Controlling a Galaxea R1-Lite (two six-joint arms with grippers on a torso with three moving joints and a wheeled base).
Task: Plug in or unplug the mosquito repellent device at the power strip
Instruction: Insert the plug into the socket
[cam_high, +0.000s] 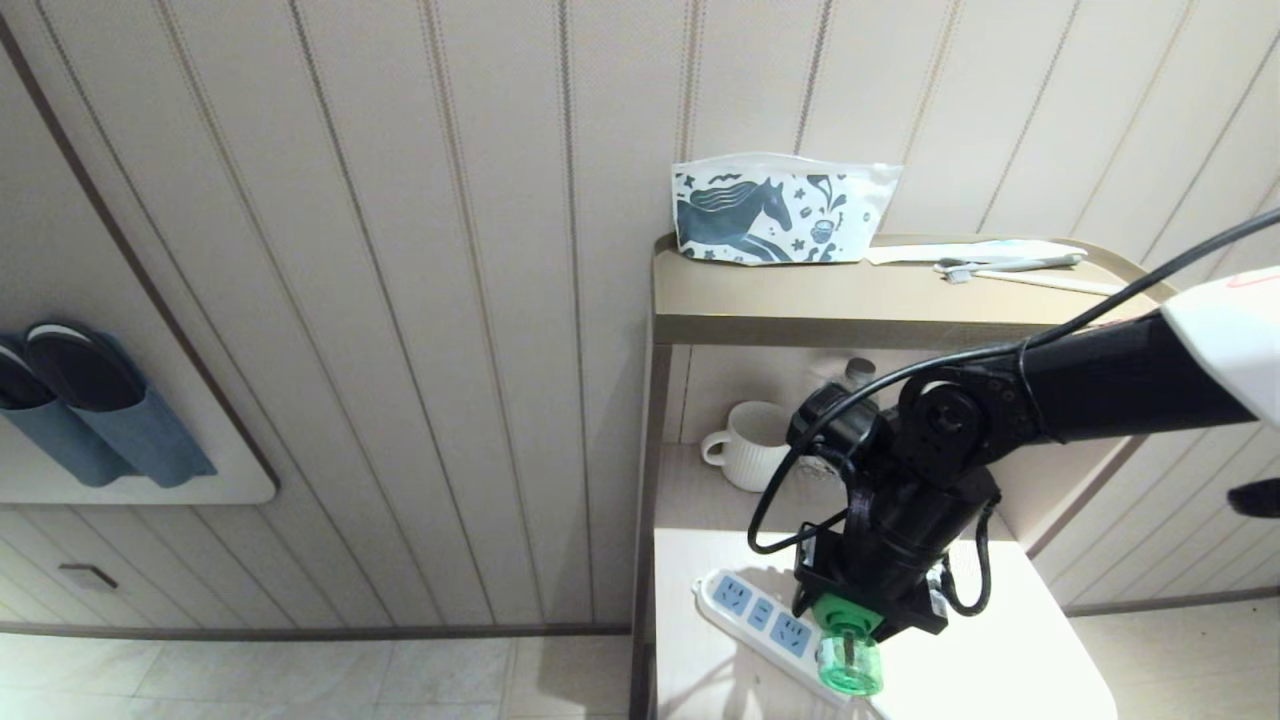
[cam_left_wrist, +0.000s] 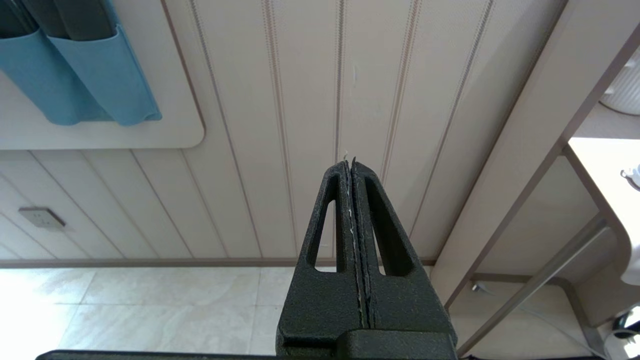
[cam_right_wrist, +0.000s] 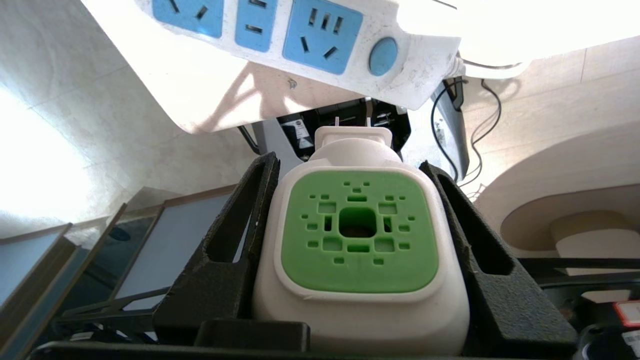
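The right gripper (cam_right_wrist: 357, 220) is pinching the green-and-white plastic mosquito repellent device (cam_right_wrist: 357, 240) between its black jaws, plug prongs unplugged, above the long white power strip (cam_high: 765, 622) near the pale surface's (cam_high: 1000, 660) front-left edge.

Mosquito repellent device (cam_right_wrist: 357, 250): white body, green vented face, clear green bottle, prongs bare, unplugged, off the surface just past the strip's button end. Power strip (cam_high: 765, 625): white, three blue sockets, all vacant, flat on the light tabletop.
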